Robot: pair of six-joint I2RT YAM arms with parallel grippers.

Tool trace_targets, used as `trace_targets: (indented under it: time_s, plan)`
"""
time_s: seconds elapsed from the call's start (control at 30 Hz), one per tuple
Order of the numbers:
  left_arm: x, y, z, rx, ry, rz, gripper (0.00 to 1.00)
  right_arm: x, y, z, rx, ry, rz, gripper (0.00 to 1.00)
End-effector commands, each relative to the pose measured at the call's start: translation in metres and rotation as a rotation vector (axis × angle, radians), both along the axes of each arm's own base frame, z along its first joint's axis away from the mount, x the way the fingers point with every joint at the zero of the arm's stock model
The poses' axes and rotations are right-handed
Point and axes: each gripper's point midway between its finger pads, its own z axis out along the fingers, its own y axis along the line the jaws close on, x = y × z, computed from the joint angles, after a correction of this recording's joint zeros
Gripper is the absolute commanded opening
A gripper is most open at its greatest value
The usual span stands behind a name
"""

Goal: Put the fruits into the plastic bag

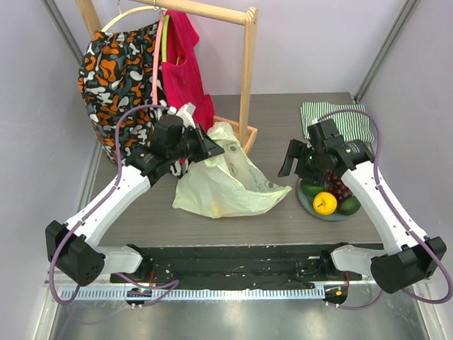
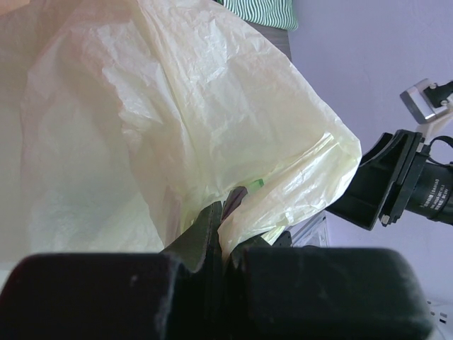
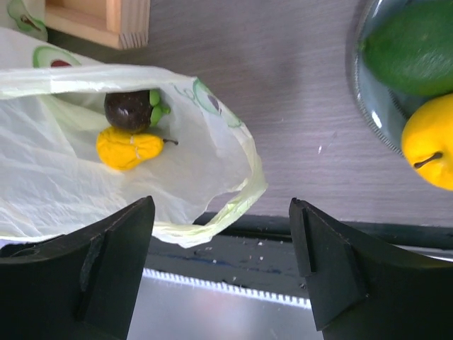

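Left gripper [image 2: 224, 217] pinches the plastic bag [image 1: 226, 185], hanging by its rim, mouth open; right gripper [image 3: 221, 210] spread, empty.

Plastic bag [image 1: 230, 180]: pale yellow-green, translucent, printed with green avocado halves. Lumpy piece [image 3: 129, 147] is bright yellow; plum-like fruit [image 3: 127, 110] dark purple-brown. Citrus [image 1: 325, 203] yellow, avocado [image 1: 349, 206] green, grapes [image 1: 341, 188] dark red. Plate [image 1: 304, 202] grey. Cloth [image 1: 340, 115] striped green-white. Worktop [image 1: 283, 113] grey-brown.
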Motion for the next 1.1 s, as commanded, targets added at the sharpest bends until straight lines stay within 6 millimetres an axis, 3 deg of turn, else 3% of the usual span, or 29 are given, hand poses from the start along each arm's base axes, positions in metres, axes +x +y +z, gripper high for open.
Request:
trace_targets:
  time_s: [0.0,0.23,0.33,0.43,0.47,0.5,0.6,0.67,0.73,0.77,0.87,0.93,1.07]
  plan:
    - [0.004,0.001,0.029,-0.035,-0.078,0.009,0.00,-0.021,0.014,-0.013,0.115,0.126,0.018,0.84]
    - [0.005,0.000,0.029,-0.036,-0.077,0.008,0.00,-0.025,0.022,-0.034,0.141,0.217,0.056,0.82]
    - [0.006,0.000,0.029,-0.037,-0.075,0.008,0.00,-0.025,0.026,-0.042,0.148,0.237,0.073,0.75]
    - [0.006,0.000,0.030,-0.037,-0.077,0.011,0.00,-0.019,0.028,-0.041,0.152,0.216,0.088,0.59]
    - [0.006,0.000,0.031,-0.039,-0.078,0.008,0.00,-0.016,0.028,-0.036,0.154,0.194,0.090,0.44]
    - [0.006,0.000,0.031,-0.038,-0.081,0.007,0.00,-0.013,0.028,-0.031,0.155,0.171,0.092,0.37]
    - [0.004,-0.001,0.036,-0.043,-0.098,-0.001,0.00,0.003,0.029,-0.002,0.170,0.038,0.089,0.13]
    - [0.005,0.000,0.042,-0.051,-0.125,-0.004,0.00,0.016,0.032,0.038,0.210,-0.125,0.095,0.01]
    - [0.004,0.001,0.052,-0.059,-0.154,-0.001,0.00,0.029,0.033,0.073,0.242,-0.279,0.089,0.01]
    - [0.004,0.001,0.059,-0.066,-0.166,-0.004,0.00,0.029,0.032,0.100,0.265,-0.374,0.092,0.01]
    - [0.002,0.002,0.083,-0.099,-0.204,0.001,0.00,0.034,0.035,0.150,0.312,-0.557,0.121,0.01]
    - [0.000,0.005,0.097,-0.120,-0.230,0.017,0.00,0.032,0.038,0.176,0.346,-0.647,0.152,0.01]
    - [-0.005,0.012,0.121,-0.156,-0.275,0.044,0.00,0.029,0.045,0.194,0.393,-0.710,0.196,0.01]
